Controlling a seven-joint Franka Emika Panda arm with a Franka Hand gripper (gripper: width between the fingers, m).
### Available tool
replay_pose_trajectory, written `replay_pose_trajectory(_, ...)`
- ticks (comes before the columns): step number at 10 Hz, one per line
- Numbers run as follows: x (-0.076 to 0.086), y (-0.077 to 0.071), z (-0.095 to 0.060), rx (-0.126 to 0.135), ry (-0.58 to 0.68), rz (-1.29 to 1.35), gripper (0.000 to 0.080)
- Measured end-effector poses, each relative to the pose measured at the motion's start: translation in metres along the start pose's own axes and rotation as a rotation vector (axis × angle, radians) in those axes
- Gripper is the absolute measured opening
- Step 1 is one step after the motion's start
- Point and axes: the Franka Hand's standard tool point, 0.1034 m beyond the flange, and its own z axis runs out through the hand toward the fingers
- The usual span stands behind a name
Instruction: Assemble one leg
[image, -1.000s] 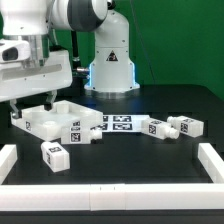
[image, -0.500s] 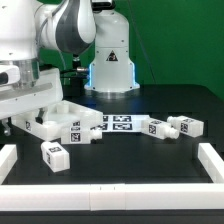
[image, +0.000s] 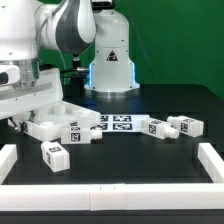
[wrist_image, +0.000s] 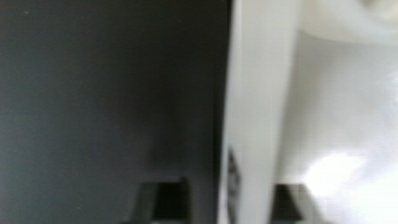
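Observation:
The large white panel (image: 58, 118) lies at the exterior view's left. My gripper (image: 21, 121) is low over its left edge. In the wrist view my gripper (wrist_image: 231, 200) straddles the panel's raised rim (wrist_image: 253, 120), with one dark finger (wrist_image: 166, 200) on the table side and the other on the panel side. The jaws are closing, with a gap between the outer finger and the rim. Small white tagged legs lie apart from it: one (image: 55, 155) near the front left, two (image: 160, 128) (image: 187, 125) to the right. None is held.
The marker board (image: 118, 123) lies flat in the middle of the black table. A low white wall (image: 110, 197) borders the front and sides (image: 213, 160). The robot base (image: 110, 60) stands at the back before a green screen.
Since a second ago the arm has swung left and down to the panel's left edge. Over the last half second the jaws have closed partway.

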Motion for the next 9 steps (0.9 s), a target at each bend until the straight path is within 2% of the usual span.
replay_pose_trajectory(2,0.0,0.0,0.0,0.0,0.0,0.0,0.0052)
replay_pose_trajectory(3,-0.001,-0.003,-0.002,0.02,-0.004,0.016,0.0052)
replay_pose_trajectory(5,0.004,-0.007,-0.023,0.063,-0.004,0.058,0.0052)
replay_pose_trajectory(6,0.015,-0.012,-0.043,0.08,-0.007,0.144,0.0052)
replay_pose_trajectory(7,0.036,-0.015,-0.07,0.056,0.003,0.223,0.0052)
replay_pose_trajectory(8,0.062,-0.02,-0.089,0.018,0.014,0.297,0.0052)
replay_pose_trajectory(9,0.087,-0.024,-0.094,0.004,0.009,0.39,0.0052)
